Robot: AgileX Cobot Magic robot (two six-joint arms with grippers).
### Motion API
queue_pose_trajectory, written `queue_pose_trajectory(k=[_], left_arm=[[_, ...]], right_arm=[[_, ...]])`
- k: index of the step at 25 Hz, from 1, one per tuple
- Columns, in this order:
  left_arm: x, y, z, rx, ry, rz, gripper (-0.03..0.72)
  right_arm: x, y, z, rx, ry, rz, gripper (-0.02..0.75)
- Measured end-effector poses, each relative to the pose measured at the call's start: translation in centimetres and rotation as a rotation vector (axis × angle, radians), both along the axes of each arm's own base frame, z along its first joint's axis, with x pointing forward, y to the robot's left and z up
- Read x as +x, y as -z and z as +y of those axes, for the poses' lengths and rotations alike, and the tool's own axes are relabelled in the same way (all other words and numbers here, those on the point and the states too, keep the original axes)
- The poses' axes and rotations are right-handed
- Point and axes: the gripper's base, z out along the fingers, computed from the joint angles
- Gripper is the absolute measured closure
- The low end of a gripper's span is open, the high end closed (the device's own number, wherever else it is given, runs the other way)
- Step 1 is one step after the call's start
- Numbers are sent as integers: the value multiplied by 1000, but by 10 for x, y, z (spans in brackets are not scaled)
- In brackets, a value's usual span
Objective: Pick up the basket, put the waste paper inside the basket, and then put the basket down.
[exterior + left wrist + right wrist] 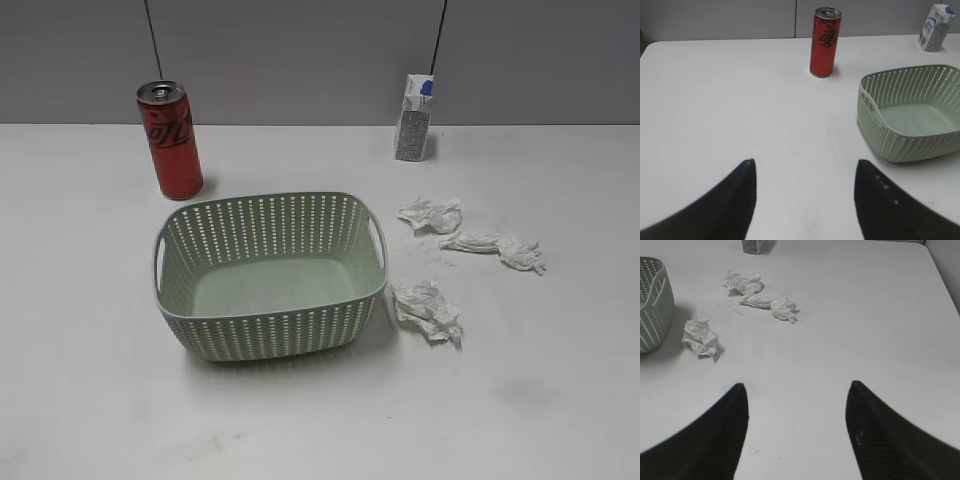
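**Empty basket waits at centre of tabletop, crumpled paper beside it**

On the white tabletop [90,400], a red soda can [170,140] stands upright in the upper left of the exterior frame. Just below and right of it, at centre frame, sits the sage-green perforated basket [270,325], upright, with nothing inside. To its right lie three wads of waste paper: one [428,311] just beside the basket's right lower corner, one [431,214] above it, and an elongated one [500,248] farther right, close to the second. A small white-and-grey carton with a blue top [414,130] stands in the upper right, well behind the paper.

In the left wrist view, the left end effector [805,172] is released, its dark fingers spread over bare tabletop at the bottom of the frame, the basket at right and well apart from it. In the right wrist view, the right end effector [796,395] is likewise released and holds nothing, with the paper wads in the upper left of that frame.
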Motion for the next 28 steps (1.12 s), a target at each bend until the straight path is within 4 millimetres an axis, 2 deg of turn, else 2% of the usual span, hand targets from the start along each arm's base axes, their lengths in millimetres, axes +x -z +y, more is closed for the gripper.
queue_pose_trajectory(k=[28], left_arm=[[1, -1, 0, -4, -1, -16, 217]], right_arm=[[0, 0, 0, 0, 0, 0, 272]])
